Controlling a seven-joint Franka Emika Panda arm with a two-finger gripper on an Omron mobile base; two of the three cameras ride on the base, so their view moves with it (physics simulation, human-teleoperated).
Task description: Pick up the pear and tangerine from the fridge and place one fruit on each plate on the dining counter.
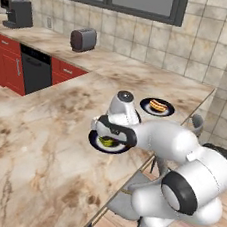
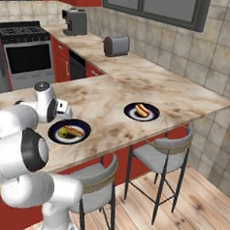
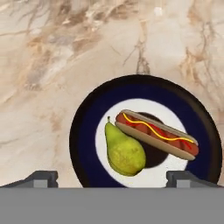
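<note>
The yellow-green pear [image 3: 124, 151] lies on the near dark plate [image 3: 87, 113] beside a hot dog [image 3: 155, 133], on the marbled dining counter [image 3: 65, 52]. My gripper [image 3: 113, 179] hangs open straight above this plate, its fingertips [image 3: 41, 178] wide apart and clear of the pear. From the base, the pear [image 2: 63, 132] sits on the near plate [image 2: 55, 132] by the counter's front edge, just below my hand. A second plate [image 2: 129, 112] stands farther right with a hot dog [image 2: 142, 109]. The tangerine and the fridge are out of view.
A toaster [image 2: 116, 45] and a coffee machine [image 2: 75, 21] stand on the back counter, with a stove [image 2: 24, 47] at the left. Two stools [image 2: 162, 157] stand under the dining counter's [image 1: 41, 142] front edge. Wide bare counter lies left of the near plate [image 1: 96, 144].
</note>
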